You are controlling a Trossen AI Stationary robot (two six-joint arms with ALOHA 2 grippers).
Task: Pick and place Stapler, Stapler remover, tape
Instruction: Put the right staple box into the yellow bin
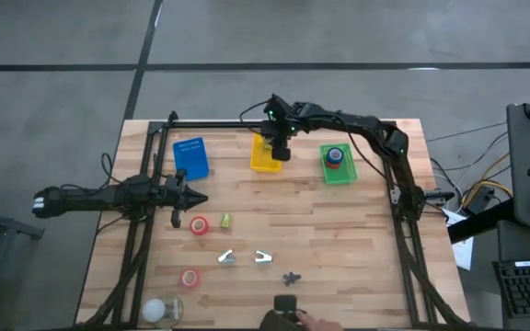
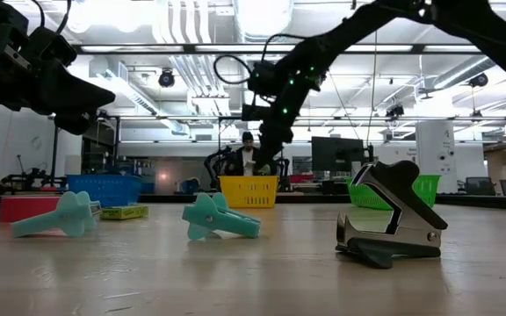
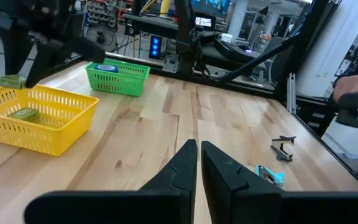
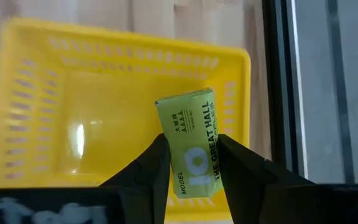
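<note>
My right gripper (image 4: pixel 194 146) hovers over the yellow basket (image 1: pixel 261 162) at the far middle, shut on a small yellow-green staple box (image 4: pixel 190 134). A second such box (image 3: pixel 23 114) lies inside that basket. My left gripper (image 3: pixel 197 163) waits shut at the table's left. Rolls of tape lie on the table: a red one (image 1: pixel 199 224) and a pink one (image 1: pixel 190 278). Two teal stapler removers (image 1: pixel 226 258) (image 1: pixel 263 257) and a black one (image 2: pixel 392 226) rest near the front. The stapler is out of view. My right gripper pinches the staple box by its two long sides (image 4: pixel 194 165), near one end, between its two fingers. The fingers slant down from above and lie along the box. The box is lifted clear above the yellow basket (image 4: pixel 73 124), its printed face toward the camera.
A blue basket (image 1: pixel 190 157) stands left of the yellow one, and a green basket (image 1: pixel 339 171) with a tape roll in it stands right. A small green box (image 1: pixel 225 221) and a white ball (image 1: pixel 157 310) lie on the table. A person's hand (image 1: pixel 304 321) shows at the near edge.
</note>
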